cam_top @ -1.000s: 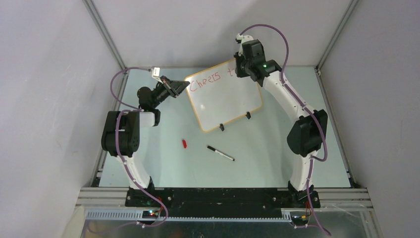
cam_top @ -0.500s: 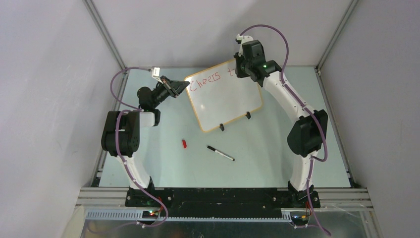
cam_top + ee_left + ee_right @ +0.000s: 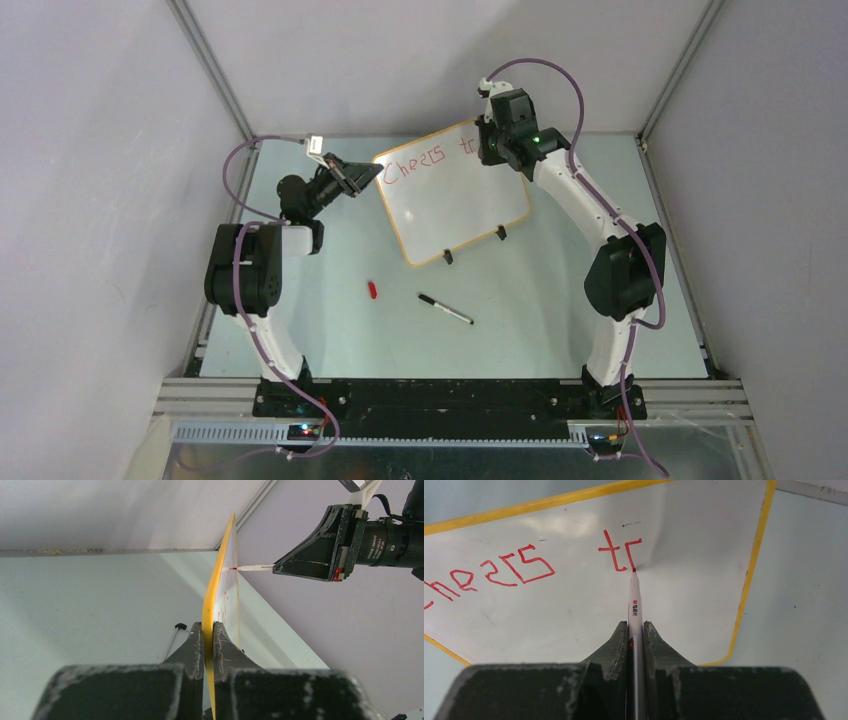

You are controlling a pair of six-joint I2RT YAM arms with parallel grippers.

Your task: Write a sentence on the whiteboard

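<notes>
The whiteboard (image 3: 455,200) stands tilted on the table, white with an orange-yellow rim. My left gripper (image 3: 370,173) is shut on its left edge; in the left wrist view the jaws (image 3: 208,630) pinch the rim (image 3: 218,580) edge-on. The sentence (image 3: 420,162) in red reads "Cheers t" plus a short hooked stroke (image 3: 631,550). My right gripper (image 3: 492,150) is shut on a white-barrelled red marker (image 3: 634,600), whose tip touches the board at the bottom of that stroke. The left wrist view also shows the marker (image 3: 255,568) meeting the board.
A black-capped pen (image 3: 445,308) and a small red cap (image 3: 372,290) lie on the table in front of the board. Two black clip feet (image 3: 448,257) hold the board's lower edge. Enclosure walls stand close behind and at both sides.
My right gripper has shifted slightly down the board, and a new red stroke has appeared after the "t". The left gripper and board have stayed still.
</notes>
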